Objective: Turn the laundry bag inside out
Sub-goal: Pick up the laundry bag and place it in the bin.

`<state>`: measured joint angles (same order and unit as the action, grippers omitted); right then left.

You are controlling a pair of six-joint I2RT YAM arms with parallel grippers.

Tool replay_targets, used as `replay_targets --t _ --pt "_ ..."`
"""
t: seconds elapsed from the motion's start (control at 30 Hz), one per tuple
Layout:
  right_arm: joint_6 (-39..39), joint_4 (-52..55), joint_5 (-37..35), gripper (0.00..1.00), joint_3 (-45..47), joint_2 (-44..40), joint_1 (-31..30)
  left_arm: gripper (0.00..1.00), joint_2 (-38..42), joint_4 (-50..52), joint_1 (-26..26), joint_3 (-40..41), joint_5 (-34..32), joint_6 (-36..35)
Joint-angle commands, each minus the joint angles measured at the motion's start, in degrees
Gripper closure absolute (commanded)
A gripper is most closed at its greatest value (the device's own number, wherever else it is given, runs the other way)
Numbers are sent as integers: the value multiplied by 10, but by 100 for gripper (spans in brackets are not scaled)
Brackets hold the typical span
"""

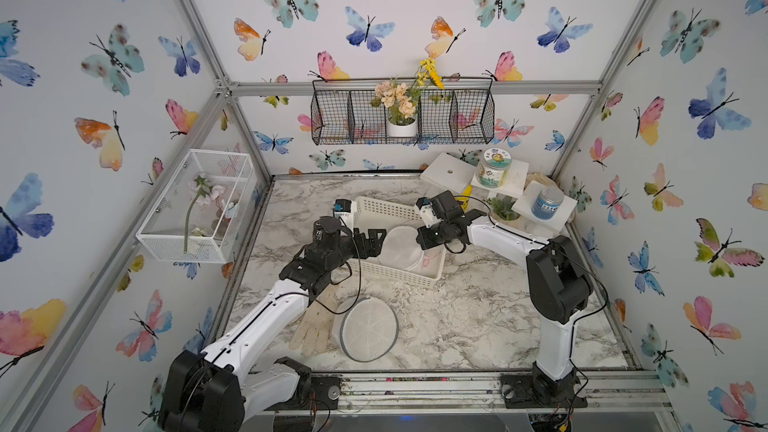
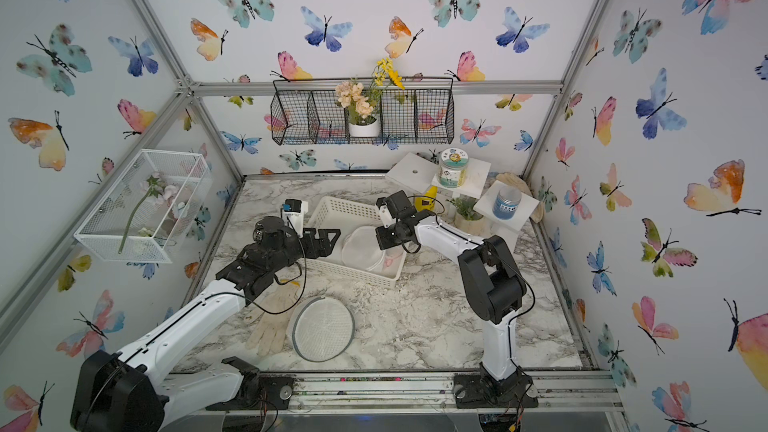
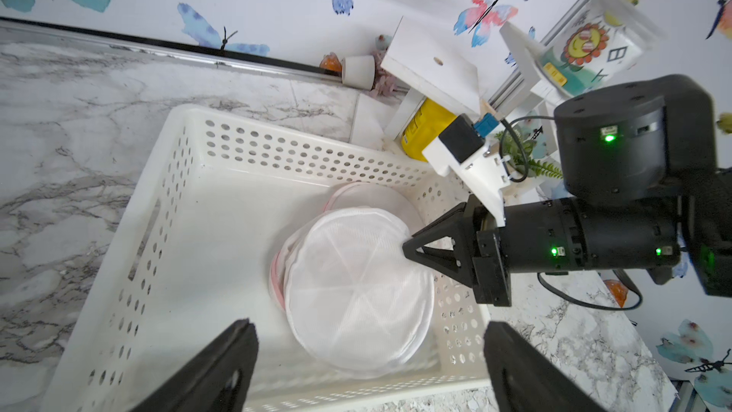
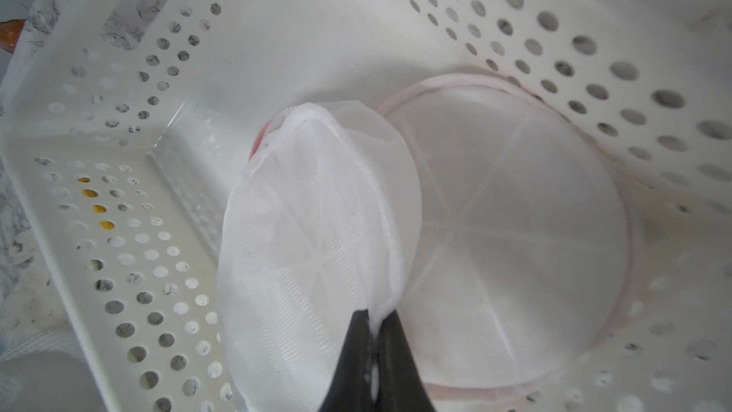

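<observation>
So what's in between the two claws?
The bag, in the basket. The left wrist view shows it between the open left gripper and the right gripper, which is shut on its edge.

- Bright, even light fills both top views; shadows are faint and soft.
- Wide-lens bowing bends the edges.
- In the right wrist view the laundry bag point(image 4: 309, 231) and basket point(image 4: 119, 231) wash out, hazy.

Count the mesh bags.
2: a white one in the basket, pinched by the right claw, its pink-rimmed other end lying beside; a grey-rimmed one on the table. More may hide beneath.
</observation>
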<state>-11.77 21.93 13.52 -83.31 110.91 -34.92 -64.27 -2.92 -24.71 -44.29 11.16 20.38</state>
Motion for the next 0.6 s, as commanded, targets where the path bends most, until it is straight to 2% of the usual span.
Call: replay_targets --t 0.0,0.13,0.3,0.4,0.47,0.57 --pt "-20 11 16 98 -31 -64 -2 8 39 -82 0 20 45 -45" --pt "-60 47 7 98 -73 -104 -2 9 59 -97 -29 11 92 -161" --pt "-87 122 -2 98 -134 -128 -1 6 59 -52 -81 -35 87 -310" --pt "-94 154 -2 98 -161 -142 -1 3 42 -26 -117 -62 71 -404" --pt "-98 167 -1 98 -171 -153 -1 2 28 -16 -143 -75 33 -464" --pt "-100 187 2 98 -181 -168 -1 2 8 -21 -164 -92 -20 -508"
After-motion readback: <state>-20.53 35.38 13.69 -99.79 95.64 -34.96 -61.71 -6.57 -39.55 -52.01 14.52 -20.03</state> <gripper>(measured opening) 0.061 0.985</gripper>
